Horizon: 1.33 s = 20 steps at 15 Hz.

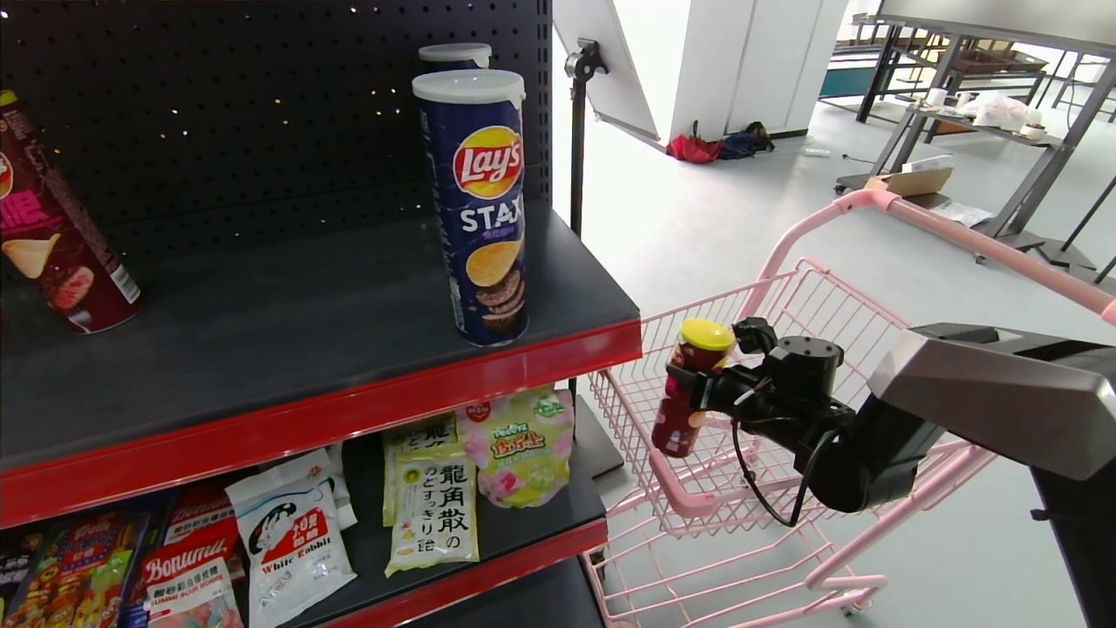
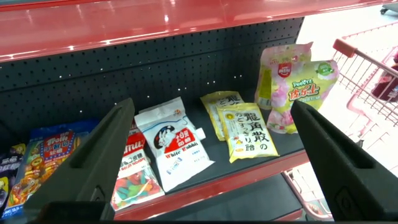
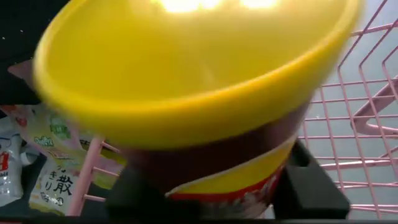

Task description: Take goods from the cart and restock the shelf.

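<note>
- I take the pink cart (image 1: 683, 501) as my landmark; it stands just beside the right end of the shelf (image 1: 305, 417).
- The right gripper (image 1: 689, 384) is over the cart's basket, at the end nearest the shelf. Its claw is closed around a small dark red can with a yellow lid (image 1: 695, 356).
- The fingers clamp that can just below the lid. It hangs nearly upright, leaning a little, with the lid well above the cart's rim.
- In the right wrist view the yellow lid sits close to the camera, with the cart's pink wire behind it.
- The left gripper (image 2: 212, 112) has its claw spread wide and holds nothing. It faces the shelf's lower board, and the cart's rim shows beyond that board's end.
- On the shelf's upper board, near the end beside the cart, a tall blue chip can (image 1: 484, 218) stands upright. A second capped can (image 1: 453, 55) is right behind it.
- Far from the cart, at the other end of that board, a red chip can (image 1: 57, 244) stands tilted.
- On the lower board a green and pink bag (image 1: 523, 449) lies closest to the cart. Next come a yellow sachet (image 1: 433, 515) and then a white bag (image 1: 292, 541).
</note>
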Available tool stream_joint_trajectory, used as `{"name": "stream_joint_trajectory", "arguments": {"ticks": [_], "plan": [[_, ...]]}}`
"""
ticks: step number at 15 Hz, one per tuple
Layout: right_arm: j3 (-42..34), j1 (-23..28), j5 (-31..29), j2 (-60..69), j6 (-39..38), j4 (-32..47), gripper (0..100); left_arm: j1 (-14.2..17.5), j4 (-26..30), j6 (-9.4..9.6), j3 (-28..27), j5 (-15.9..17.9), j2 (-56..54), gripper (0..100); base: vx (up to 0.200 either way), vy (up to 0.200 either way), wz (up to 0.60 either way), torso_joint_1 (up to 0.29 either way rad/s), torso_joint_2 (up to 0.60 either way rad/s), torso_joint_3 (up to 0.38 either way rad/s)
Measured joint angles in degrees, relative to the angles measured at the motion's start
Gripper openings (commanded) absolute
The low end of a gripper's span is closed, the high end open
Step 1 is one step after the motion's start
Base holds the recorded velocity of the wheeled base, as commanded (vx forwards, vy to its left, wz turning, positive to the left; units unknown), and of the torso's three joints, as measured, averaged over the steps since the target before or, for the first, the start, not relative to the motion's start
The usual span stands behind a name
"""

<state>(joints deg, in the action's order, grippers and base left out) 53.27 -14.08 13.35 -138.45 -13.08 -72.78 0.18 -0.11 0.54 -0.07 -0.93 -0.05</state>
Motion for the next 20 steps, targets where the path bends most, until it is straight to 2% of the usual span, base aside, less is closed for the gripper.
{"name": "stream_joint_trajectory", "arguments": {"ticks": [6, 9, 13, 15, 18, 20], "plan": [[-0.55, 0.13, -2.71, 0.6, 0.0, 0.11, 0, 0.0, 0.0, 0.0, -0.02, 0.0, 0.0, 100, 0.0, 0.0, 0.0, 0.0, 0.0, 0.0], [-1.18, 0.59, -3.83, 7.5, 0.6, 4.93, 0, 0.0, 0.01, 0.04, -0.02, 0.06, 0.0, 100, 0.0, 0.0, 0.0, 0.0, 0.0, 0.0], [-1.87, 0.61, -7.17, 26.25, 2.79, 21.08, 0, 0.0, 0.04, 0.01, 0.0, 0.04, 0.0, 100, 0.0, 0.0, 0.0, 0.0, 0.0, 0.0], [-3.52, 0.05, -10.75, 38.56, 4.99, 31.32, 0, -0.02, 0.06, 0.0, 0.0, 0.06, 0.0, 100, 0.0, 0.0, 0.0, 0.0, 0.0, 0.0], [-9.34, -0.2, -15.53, 59.48, 8.07, 48.23, 0, -0.05, 0.04, 0.0, 0.0, 0.06, 0.0, 100, 0.0, 0.0, 0.0, 0.0, 0.0, 0.0], [-13.89, 1.41, -17.44, 74.34, 10.02, 62.44, 0, 0.0, 0.11, 0.0, 0.0, 0.06, 0.0, 100, 0.0, 0.0, 0.0, 0.0, 0.0, 0.0]]}}
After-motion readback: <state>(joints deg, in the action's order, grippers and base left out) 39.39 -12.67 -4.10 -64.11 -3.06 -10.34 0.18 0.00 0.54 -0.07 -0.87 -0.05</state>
